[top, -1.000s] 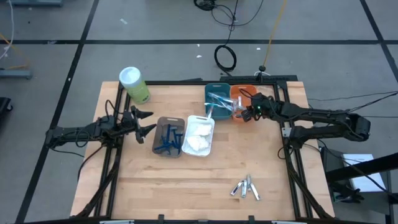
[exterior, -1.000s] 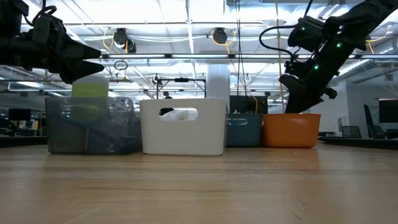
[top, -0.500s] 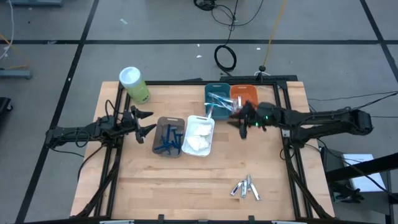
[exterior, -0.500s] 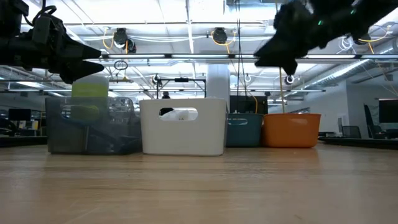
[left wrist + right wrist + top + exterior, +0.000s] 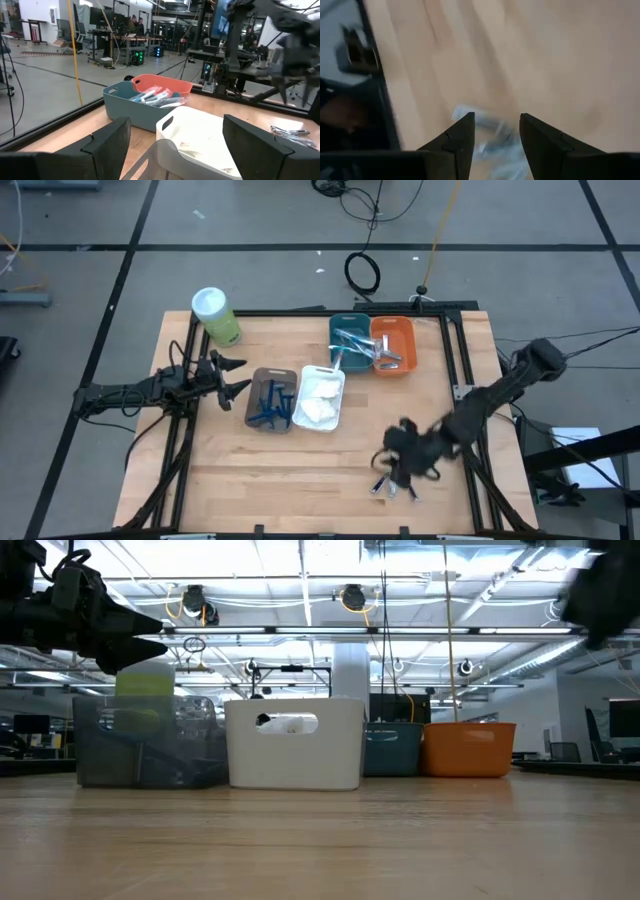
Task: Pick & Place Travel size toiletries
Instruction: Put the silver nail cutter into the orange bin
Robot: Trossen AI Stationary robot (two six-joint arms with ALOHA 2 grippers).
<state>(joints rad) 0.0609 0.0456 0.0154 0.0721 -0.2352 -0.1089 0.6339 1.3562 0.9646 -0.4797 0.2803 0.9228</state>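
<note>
Leftward, left gripper (image 5: 236,377) hung parted and empty beside the brown rectangular bin (image 5: 271,400) of dark blue razors. Right gripper (image 5: 398,472), fingers parted with nothing between them, was over the small silvery tubes (image 5: 394,483) near the table's front edge. Step judged: reaching for a pick. Next: descend, straddle one tube. Tubes' long axes looked roughly front-to-back, fanned.

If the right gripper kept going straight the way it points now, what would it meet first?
Most likely the small silvery tubes lying loose on the table: the open right gripper points down at them, framing them between its fingers. How far above them it is, I cannot tell.
</note>
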